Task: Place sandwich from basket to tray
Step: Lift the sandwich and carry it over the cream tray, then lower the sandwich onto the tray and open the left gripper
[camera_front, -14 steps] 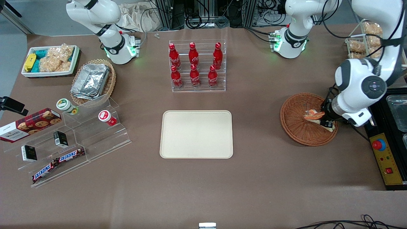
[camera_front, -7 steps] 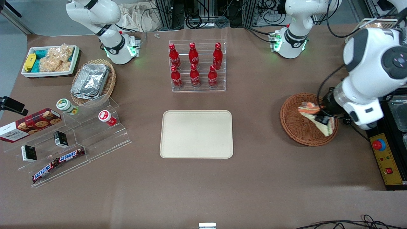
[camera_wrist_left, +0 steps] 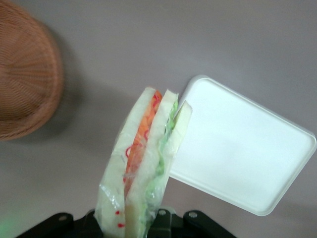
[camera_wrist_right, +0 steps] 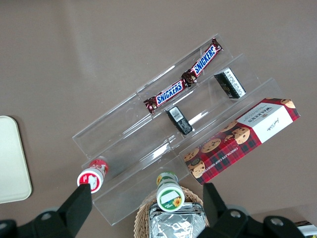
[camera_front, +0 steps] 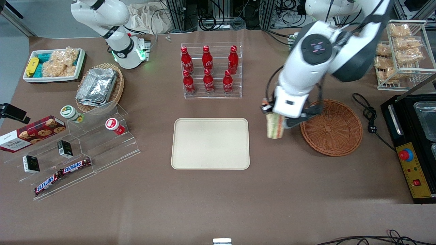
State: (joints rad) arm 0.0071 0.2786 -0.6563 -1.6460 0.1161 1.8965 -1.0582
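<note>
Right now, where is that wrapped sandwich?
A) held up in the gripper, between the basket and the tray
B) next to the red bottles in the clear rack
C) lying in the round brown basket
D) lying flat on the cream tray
A: the sandwich hangs from the gripper over bare table, with the basket and the tray on either side of it, touching neither.

Gripper point(camera_front: 274, 117) with sandwich point(camera_front: 274, 127) between basket point(camera_front: 332, 127), tray point(camera_front: 210, 143)
</note>
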